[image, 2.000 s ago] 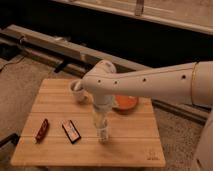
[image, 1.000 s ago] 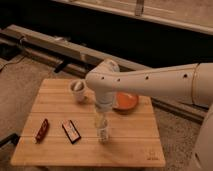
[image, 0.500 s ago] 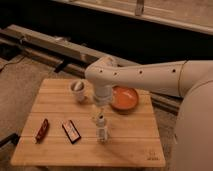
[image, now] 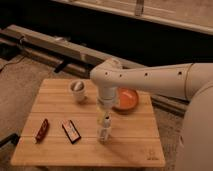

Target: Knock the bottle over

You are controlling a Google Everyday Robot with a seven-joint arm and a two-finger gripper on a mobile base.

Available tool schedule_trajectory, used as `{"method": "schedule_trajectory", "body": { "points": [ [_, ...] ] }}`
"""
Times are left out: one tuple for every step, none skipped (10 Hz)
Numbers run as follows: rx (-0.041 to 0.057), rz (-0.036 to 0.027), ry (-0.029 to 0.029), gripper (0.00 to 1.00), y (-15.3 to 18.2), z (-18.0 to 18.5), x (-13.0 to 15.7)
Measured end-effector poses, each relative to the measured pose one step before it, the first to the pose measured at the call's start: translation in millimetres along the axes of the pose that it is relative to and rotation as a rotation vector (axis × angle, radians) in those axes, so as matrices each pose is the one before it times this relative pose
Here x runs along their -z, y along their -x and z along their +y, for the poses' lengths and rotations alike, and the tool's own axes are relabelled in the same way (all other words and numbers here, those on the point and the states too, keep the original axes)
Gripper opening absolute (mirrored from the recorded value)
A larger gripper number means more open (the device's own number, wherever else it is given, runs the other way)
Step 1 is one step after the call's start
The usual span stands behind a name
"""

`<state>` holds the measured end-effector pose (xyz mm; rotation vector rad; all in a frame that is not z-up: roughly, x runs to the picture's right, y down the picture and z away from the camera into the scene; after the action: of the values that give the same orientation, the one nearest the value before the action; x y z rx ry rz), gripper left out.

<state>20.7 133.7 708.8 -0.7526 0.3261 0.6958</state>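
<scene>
The bottle (image: 104,131) is small, slim and clear with a pale label. It stands upright on the wooden table (image: 135,146), a little front of centre. My white arm reaches in from the right and bends down over the table. My gripper (image: 103,110) hangs straight down right above the bottle's cap, close to it or just touching it.
A short white cup (image: 77,90) stands at the back left of the table. An orange bowl (image: 126,99) sits behind the arm at the back right. A red snack bar (image: 41,129) and a dark packet (image: 71,131) lie at the front left.
My gripper has moved a little sideways and hangs just above the bottle. The bottle, earlier mostly hidden by the gripper, now shows and still stands upright.
</scene>
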Motion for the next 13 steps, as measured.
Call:
{"method": "schedule_trajectory", "body": {
  "points": [
    [-0.01058,0.01098,-0.00209,0.80,-4.78,-1.73,-1.35],
    [-0.01904,0.01910,-0.00379,0.80,-6.36,-3.49,-2.98],
    [-0.00992,0.01038,-0.00359,0.80,-2.83,-3.34,-2.57],
    [-0.01095,0.00929,-0.00508,0.80,-2.58,-4.98,-2.62],
    [-0.01651,0.01073,0.00095,0.80,-3.29,-5.80,-4.08],
    [-0.01603,0.00806,-0.00180,0.80,-2.82,-6.93,-3.76],
    [-0.00839,0.00177,-0.00470,0.80,-0.94,-4.81,-1.41],
    [-0.00728,0.00181,-0.00090,0.80,-0.36,-2.83,-1.40],
    [-0.00755,0.00100,-0.00205,0.80,0.23,-3.09,-1.35],
    [-0.00262,0.00057,-0.00115,0.80,0.31,-1.34,-0.74],
    [0.00112,-0.00061,-0.00124,0.80,1.09,-0.09,-0.08],
    [-0.00053,-0.00212,0.00263,0.80,1.56,0.73,-0.15],
    [0.00026,-0.00277,0.00354,0.80,1.41,1.17,0.04]
  ]
}}
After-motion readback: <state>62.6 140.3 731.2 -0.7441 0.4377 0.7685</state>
